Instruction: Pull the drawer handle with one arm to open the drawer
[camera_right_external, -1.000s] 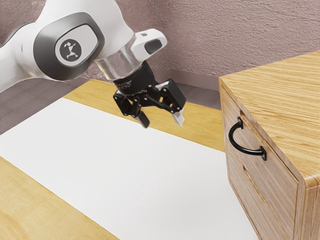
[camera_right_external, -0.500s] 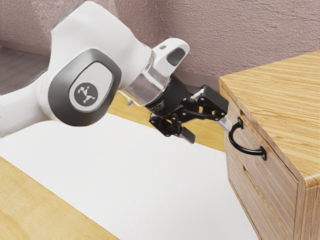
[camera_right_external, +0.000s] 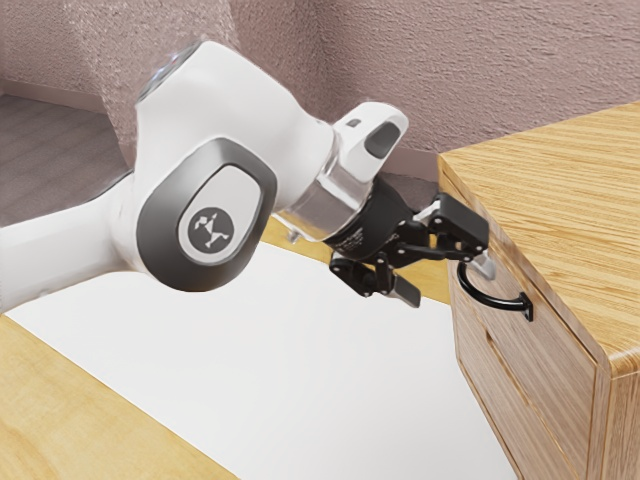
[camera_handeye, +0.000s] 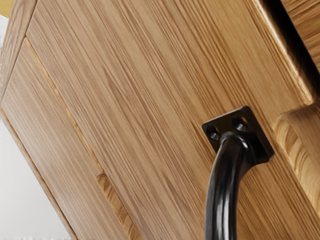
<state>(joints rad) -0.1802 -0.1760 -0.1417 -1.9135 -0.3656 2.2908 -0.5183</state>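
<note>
A wooden cabinet (camera_right_external: 570, 190) stands at the exterior view's right. Its top drawer (camera_right_external: 497, 335) carries a black curved handle (camera_right_external: 489, 297). My black gripper (camera_right_external: 443, 279) is open and sits right at the handle's upper end. One finger (camera_right_external: 478, 262) reaches in beside the handle's upper mount, and the other finger (camera_right_external: 404, 293) hangs out over the table. Neither side grips the bar. In the wrist view the handle (camera_handeye: 223, 190) and its square mounting plate (camera_handeye: 238, 133) are very close, against the drawer front (camera_handeye: 150, 100).
A white mat (camera_right_external: 250, 360) covers the wooden table (camera_right_external: 60, 420) in front of the cabinet. A lower drawer with a recessed wooden pull (camera_handeye: 116, 201) sits beneath the top one. A pinkish wall (camera_right_external: 500, 60) runs behind.
My hand has travelled toward the exterior view's right, from over the mat up to the drawer handle. The fingers stay spread. The drawer has not moved.
</note>
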